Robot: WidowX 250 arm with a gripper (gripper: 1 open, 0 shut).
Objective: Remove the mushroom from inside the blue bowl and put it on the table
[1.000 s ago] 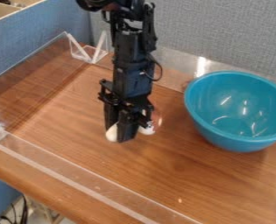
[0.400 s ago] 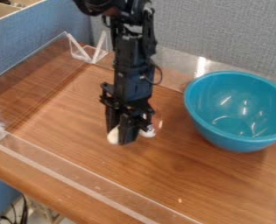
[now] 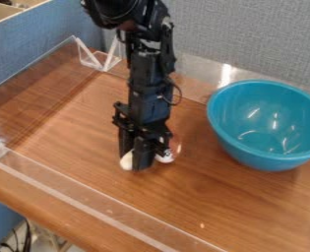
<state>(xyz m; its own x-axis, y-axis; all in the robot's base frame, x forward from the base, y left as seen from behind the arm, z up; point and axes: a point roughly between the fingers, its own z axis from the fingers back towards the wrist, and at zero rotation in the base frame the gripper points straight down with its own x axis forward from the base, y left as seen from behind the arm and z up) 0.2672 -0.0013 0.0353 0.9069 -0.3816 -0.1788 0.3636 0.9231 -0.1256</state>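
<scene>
One broad table of reddish-brown wood grain filled the view, its low clear walls there, by the look of it, to keep loose things from rolling off the edge. The blue bowl sat upright at the right side, well apart from the arm, and nothing showed inside it but glints of light, so the lifting-out part of the task appeared done. The black gripper pointed steeply down at bare wood left of the bowl, its tips at or just above the surface, a posture suited to setting something down gently. Its jaws were nearly closed, pinching the mushroom, whose white stem peeked out low between them, with the rest mostly hidden
</scene>
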